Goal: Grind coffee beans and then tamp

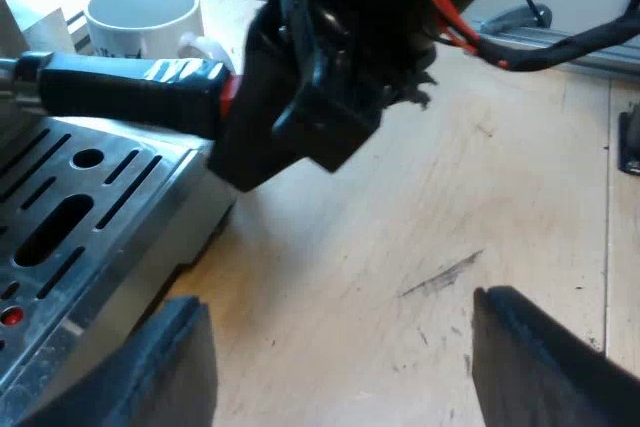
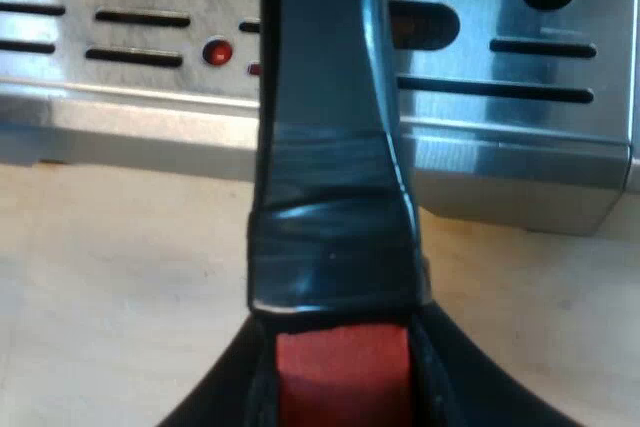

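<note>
Right claw (image 2: 340, 382) clamps the holder's handle (image 2: 330, 147); left claw (image 1: 337, 299) gapes over scratched wooden table (image 1: 430, 197).

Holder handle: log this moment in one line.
right gripper: shut on holder handle at red end | handle: above drip tray | left gripper: open, over table | mug: beyond handle

Brushed metal espresso machine (image 2: 500, 152), scratched wooden table (image 1: 420, 197), glossy mug (image 1: 140, 32)

Left hand (image 1: 340, 305) — black, broad matte fingers (image 1: 545, 362), blunt tips
</note>
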`<state>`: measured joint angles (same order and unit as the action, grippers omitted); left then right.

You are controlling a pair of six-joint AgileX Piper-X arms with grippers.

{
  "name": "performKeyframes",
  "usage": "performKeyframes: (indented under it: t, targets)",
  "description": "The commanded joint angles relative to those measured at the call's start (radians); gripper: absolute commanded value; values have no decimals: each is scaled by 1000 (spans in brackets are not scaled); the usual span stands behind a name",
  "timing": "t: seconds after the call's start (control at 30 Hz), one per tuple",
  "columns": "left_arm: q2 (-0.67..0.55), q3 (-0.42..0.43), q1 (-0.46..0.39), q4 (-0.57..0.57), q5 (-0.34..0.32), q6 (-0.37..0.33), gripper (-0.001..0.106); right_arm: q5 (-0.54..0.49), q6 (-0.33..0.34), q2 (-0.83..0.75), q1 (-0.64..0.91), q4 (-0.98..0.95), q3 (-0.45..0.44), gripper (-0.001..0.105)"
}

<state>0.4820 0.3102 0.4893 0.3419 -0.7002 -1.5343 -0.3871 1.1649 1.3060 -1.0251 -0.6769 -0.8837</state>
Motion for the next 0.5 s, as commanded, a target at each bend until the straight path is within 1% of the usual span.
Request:
performKeyframes:
  t: [0.03, 0.13, 0.4, 0.5]
  targets:
    - [-9, 9, 6, -6, 18, -10, 58, 32, 4, -33, -17, -51, -6, 0]
    - [-9, 9, 6, -14, 39, -10, 58, 32, 4, -47, -17, -70, -6, 0]
    - [-9, 9, 6, -86, 45, -10, 58, 32, 4, -87, -17, -107, -6, 0]
    - [-9, 9, 6, -84, 47, -10, 58, 29, 4, -104, -17, -133, -6, 0]
